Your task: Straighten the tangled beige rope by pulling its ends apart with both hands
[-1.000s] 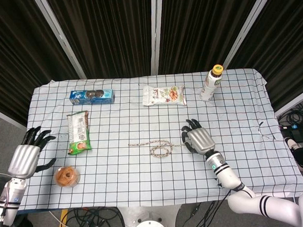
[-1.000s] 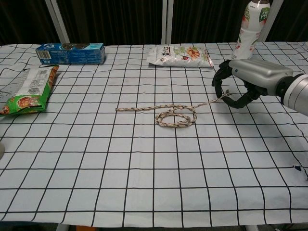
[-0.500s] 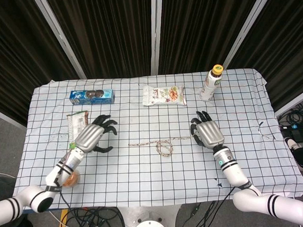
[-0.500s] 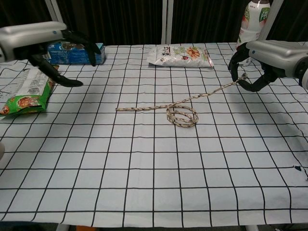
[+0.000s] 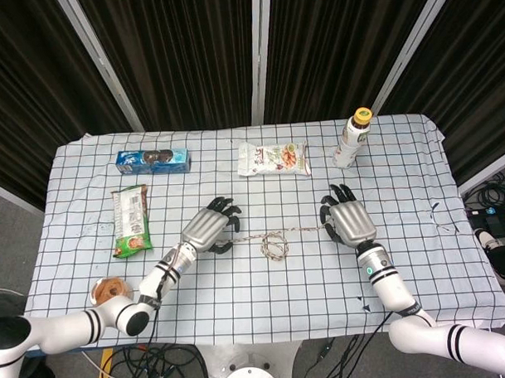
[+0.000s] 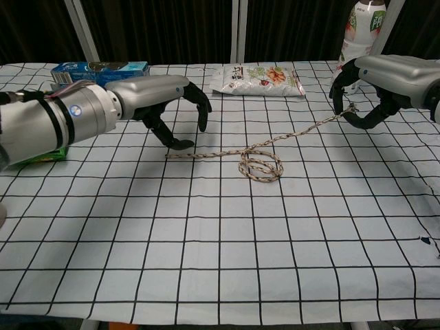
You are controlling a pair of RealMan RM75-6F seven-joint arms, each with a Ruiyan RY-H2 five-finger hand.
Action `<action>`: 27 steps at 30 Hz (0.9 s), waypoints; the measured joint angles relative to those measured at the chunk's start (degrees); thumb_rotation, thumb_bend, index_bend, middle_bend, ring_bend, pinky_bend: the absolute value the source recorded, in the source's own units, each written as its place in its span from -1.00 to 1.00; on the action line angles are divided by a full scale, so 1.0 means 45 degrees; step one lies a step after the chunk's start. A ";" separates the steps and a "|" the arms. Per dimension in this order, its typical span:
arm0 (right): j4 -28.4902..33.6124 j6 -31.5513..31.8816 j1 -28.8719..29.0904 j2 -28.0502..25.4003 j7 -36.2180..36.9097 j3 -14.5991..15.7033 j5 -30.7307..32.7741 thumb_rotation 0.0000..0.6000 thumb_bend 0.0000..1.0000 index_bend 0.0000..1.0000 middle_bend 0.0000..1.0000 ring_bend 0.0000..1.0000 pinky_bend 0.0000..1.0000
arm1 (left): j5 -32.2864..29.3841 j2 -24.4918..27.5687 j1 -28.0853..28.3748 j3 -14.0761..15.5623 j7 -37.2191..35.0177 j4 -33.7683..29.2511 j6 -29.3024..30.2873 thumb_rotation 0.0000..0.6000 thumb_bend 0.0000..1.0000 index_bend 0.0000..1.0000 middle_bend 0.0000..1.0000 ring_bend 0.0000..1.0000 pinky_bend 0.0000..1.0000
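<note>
- Beige and braided, the rope (image 6: 258,152) lies across the middle of the checked tablecloth (image 6: 206,261), its long axis running left to right, with a small coiled tangle still sitting near its midpoint.
- From that tangle one stretch runs flat along the cloth toward the robot's left and ends free; the other stretch rises off the cloth at a slant toward the robot's right.
- The left hand (image 6: 161,103) hovers over the free left end — fingers spread and curved downward, holding nothing, fingertips just above and slightly behind the rope's tip. Whether any fingertip touches the cloth cannot be told.
- The right hand (image 6: 375,82) grips the far right end, fingers curled around it, lifted clear of the table so the rope on that side looks taut.
- The coming move, as I judge it, turns on the left hand: the loose end lies directly below and a little nearer than its fingers, so a short drop and a pinch would secure it before both hands draw apart along the rope's line.
- Beyond, toward the far edge, sit a blue box (image 6: 103,74), a snack packet (image 6: 258,79) and a bottle (image 6: 359,34).
</note>
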State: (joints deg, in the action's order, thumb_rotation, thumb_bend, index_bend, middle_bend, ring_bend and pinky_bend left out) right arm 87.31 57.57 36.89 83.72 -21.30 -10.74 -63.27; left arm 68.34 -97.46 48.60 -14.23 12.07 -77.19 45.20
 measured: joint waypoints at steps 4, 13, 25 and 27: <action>-0.0038 -0.0003 0.0024 0.0040 0.0065 0.0048 -0.0018 1.00 -0.08 0.23 -0.48 -1.00 -0.97 | -0.0583 -0.0661 0.0328 0.0018 0.0776 0.0554 0.0097 1.00 -0.43 -0.07 -0.65 -0.92 -1.00; -0.0245 -0.0098 0.0052 0.0161 0.0298 0.0141 -0.0013 1.00 -0.08 0.23 -0.48 -1.00 -0.97 | -0.1407 -0.1352 0.0382 0.0488 0.2090 0.1233 0.0670 1.00 -0.42 -0.07 -0.67 -0.95 -1.00; -0.0392 -0.0113 0.0030 0.0197 0.0559 0.0242 -0.0115 1.00 -0.08 0.23 -0.48 -1.00 -0.97 | -0.1450 -0.1648 0.0269 0.0681 0.2093 0.1628 0.0933 1.00 -0.43 -0.01 -0.67 -0.95 -1.00; -0.0408 -0.0109 0.0028 0.0193 0.0571 0.0243 -0.0109 1.00 -0.08 0.23 -0.48 -1.00 -0.97 | -0.1481 -0.1720 0.0277 0.0690 0.2117 0.1733 0.0936 1.00 -0.43 0.00 -0.67 -0.95 -1.00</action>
State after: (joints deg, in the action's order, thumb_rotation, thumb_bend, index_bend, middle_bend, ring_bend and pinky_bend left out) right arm 85.47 57.08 37.01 84.59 -18.73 -9.65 -63.76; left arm 61.68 -105.20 49.85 -11.13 21.60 -69.39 49.41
